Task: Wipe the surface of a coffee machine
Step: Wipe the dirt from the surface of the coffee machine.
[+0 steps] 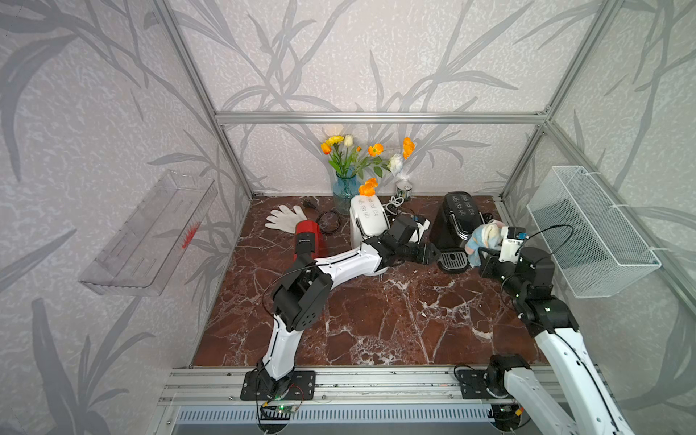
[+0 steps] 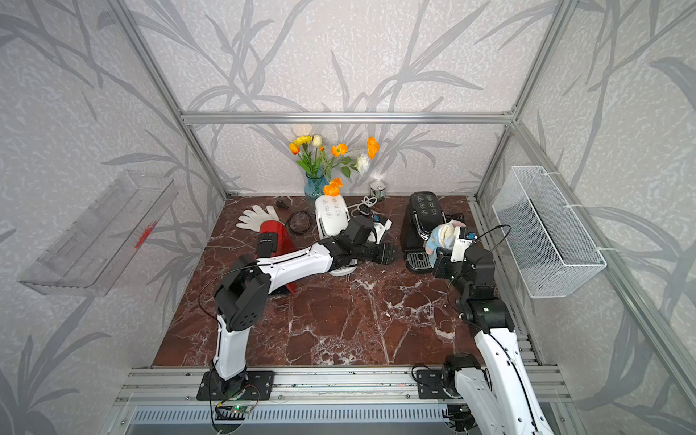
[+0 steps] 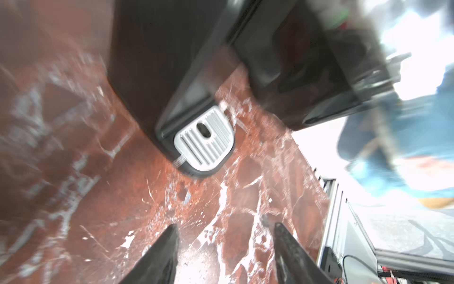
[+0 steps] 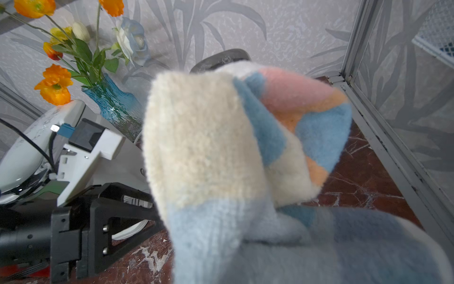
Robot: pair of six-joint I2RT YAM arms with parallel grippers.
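A black coffee machine (image 1: pixel 455 220) (image 2: pixel 422 216) stands at the back right of the marble table. My right gripper (image 1: pixel 481 251) is shut on a fluffy cloth (image 1: pixel 484 235) (image 2: pixel 444 235) in cream, blue, pink and orange, held against the machine's right front side. The cloth (image 4: pixel 208 147) fills the right wrist view and hides the fingers. My left gripper (image 1: pixel 432 256) (image 3: pixel 224 225) hovers low just left of the machine's base, open with nothing between its fingers. The left wrist view shows the machine's dark body (image 3: pixel 159 61) and its grey drip tray (image 3: pixel 204 145).
A white coffee machine (image 1: pixel 367 218) stands behind the left forearm, a red one (image 1: pixel 307 235) further left. A white glove (image 1: pixel 284 218), black cable (image 1: pixel 328 222), blue flower vase (image 1: pixel 344 192) and can (image 1: pixel 403 190) line the back. A wire basket (image 1: pixel 587 233) hangs right, a clear shelf (image 1: pixel 147 237) left.
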